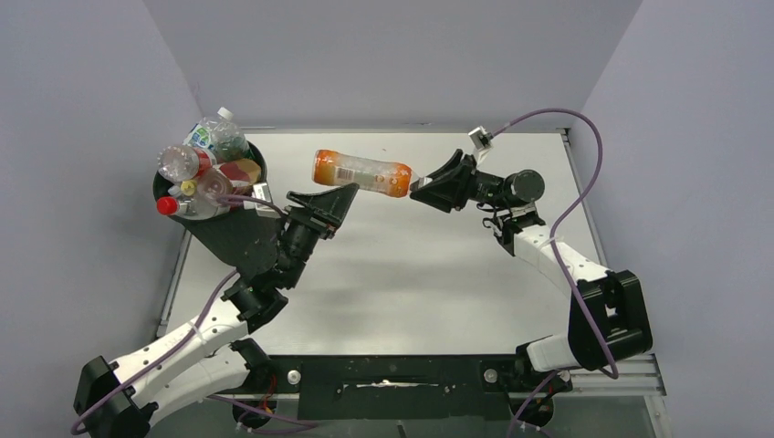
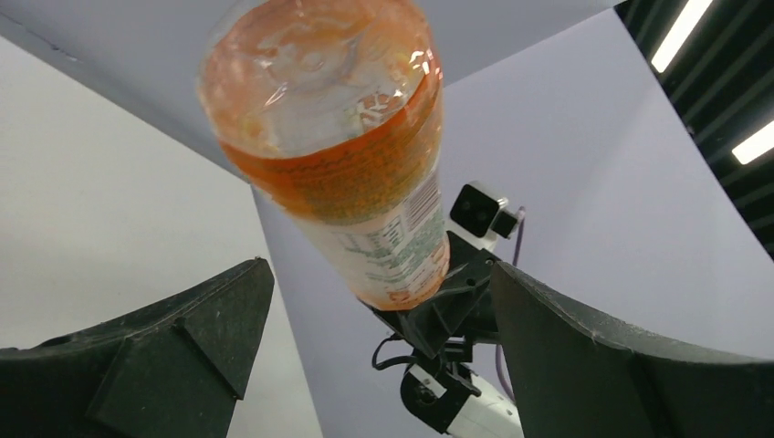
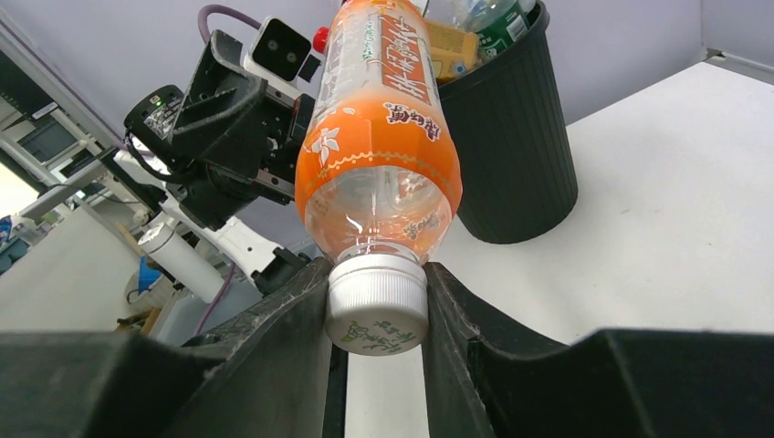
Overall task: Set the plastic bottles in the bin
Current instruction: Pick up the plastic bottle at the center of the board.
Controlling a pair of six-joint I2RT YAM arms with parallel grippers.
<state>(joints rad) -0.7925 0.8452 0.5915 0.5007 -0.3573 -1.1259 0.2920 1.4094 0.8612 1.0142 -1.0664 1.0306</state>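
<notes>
An orange-labelled plastic bottle (image 1: 360, 172) hangs level above the table's far middle. My right gripper (image 1: 416, 188) is shut on its white cap (image 3: 377, 306), which sits clamped between both fingers. The bottle's clear base (image 2: 315, 82) points toward my left gripper (image 1: 339, 193), which is open; its two fingers (image 2: 205, 324) stand wide apart below the bottle (image 2: 365, 201) without touching it. The black bin (image 1: 233, 239) stands at the far left behind the left gripper. Several bottles (image 1: 196, 166) are heaped above its rim. In the right wrist view the bin (image 3: 516, 155) stands beyond the held bottle (image 3: 379, 128).
The white table (image 1: 411, 274) stretches between the arms. Grey walls close in the left, back and right sides. Purple cables (image 1: 584, 155) loop from both wrists. A black rail (image 1: 392, 374) runs along the near edge between the arm bases.
</notes>
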